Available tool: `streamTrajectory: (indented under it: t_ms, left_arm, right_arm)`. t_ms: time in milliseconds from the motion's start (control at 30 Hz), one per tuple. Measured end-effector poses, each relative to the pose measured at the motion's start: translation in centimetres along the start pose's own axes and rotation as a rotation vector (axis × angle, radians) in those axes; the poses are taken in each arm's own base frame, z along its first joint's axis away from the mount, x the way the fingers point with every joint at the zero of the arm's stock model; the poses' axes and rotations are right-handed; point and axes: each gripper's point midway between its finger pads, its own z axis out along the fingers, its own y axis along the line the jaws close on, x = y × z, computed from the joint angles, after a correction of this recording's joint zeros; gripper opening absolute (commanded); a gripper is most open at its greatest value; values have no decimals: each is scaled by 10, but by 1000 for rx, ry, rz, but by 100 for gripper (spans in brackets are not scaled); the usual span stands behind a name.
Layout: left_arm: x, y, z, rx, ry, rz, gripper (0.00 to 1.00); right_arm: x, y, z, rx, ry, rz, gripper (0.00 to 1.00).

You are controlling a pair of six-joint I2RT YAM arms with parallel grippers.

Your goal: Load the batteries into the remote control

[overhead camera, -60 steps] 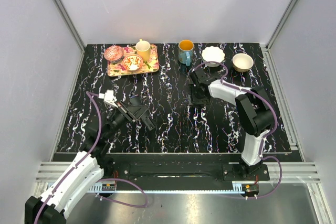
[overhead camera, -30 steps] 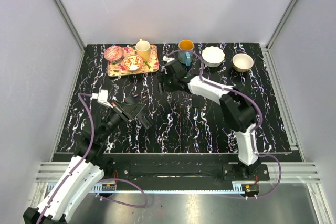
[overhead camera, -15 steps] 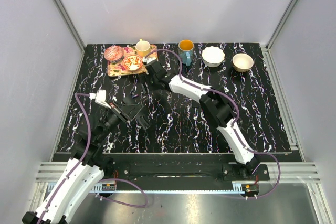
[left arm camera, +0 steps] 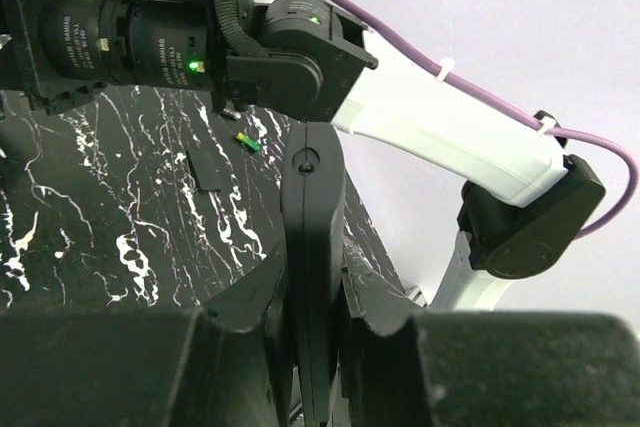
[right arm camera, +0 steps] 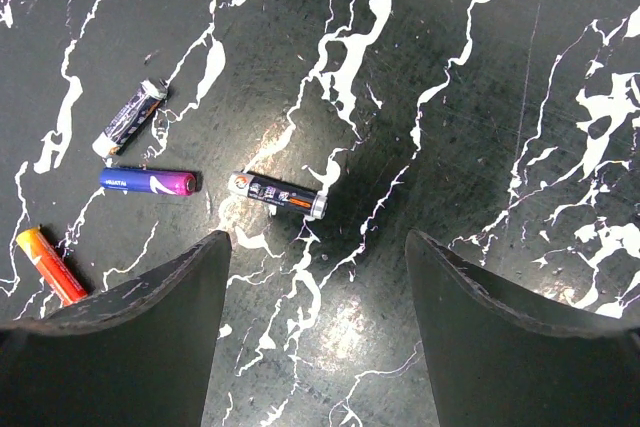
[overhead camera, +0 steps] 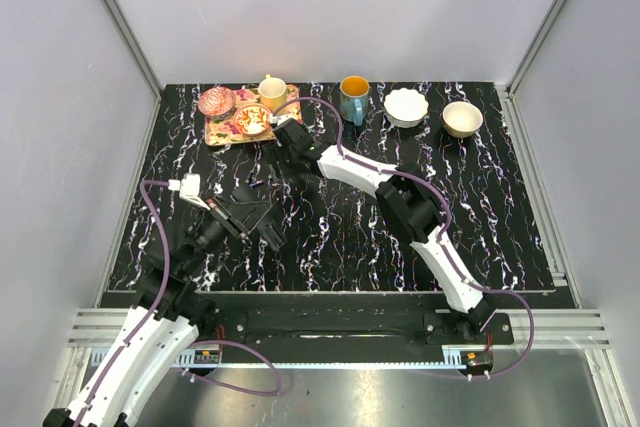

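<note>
Black plastic fills the left tool [left arm camera: 312, 332]: its jaws are clenched on the remote control [left arm camera: 312, 197], held edge-on above the bench [left arm camera: 70, 197]. The right tool [right arm camera: 318, 347] hangs released, jaws wide, touching nothing. Below it lie a dark battery [right arm camera: 277, 194], a blue-and-magenta battery [right arm camera: 148, 181], a navy-and-white battery [right arm camera: 130, 117] and an orange battery [right arm camera: 48, 265], all apart.

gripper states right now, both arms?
Left gripper: closed, holding the remote control.
Right gripper: open, empty, above loose batteries.
</note>
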Motion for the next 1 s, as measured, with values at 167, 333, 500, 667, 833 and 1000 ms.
streamTrajectory:
  t_ms: [167, 333, 500, 667, 833, 1000]
  left_arm:
    - [2, -9, -4, 49, 4, 10, 0]
    - [12, -7, -6, 87, 26, 9, 0]
    - [18, -10, -6, 123, 49, 16, 0]
    - [15, -18, -7, 162, 39, 32, 0]
    - [14, -12, -8, 131, 24, 27, 0]
    - [2, 12, -10, -21, -46, 3, 0]
  right_arm:
    - [0, -3, 0, 15, -2, -6, 77]
    - [4, -9, 2, 38, 2, -24, 77]
    - [4, -12, 2, 56, -2, -29, 77]
    - [3, -14, 2, 65, -5, -28, 77]
    - [3, -15, 2, 71, -7, -24, 76]
    - [3, -14, 2, 71, -6, -18, 76]
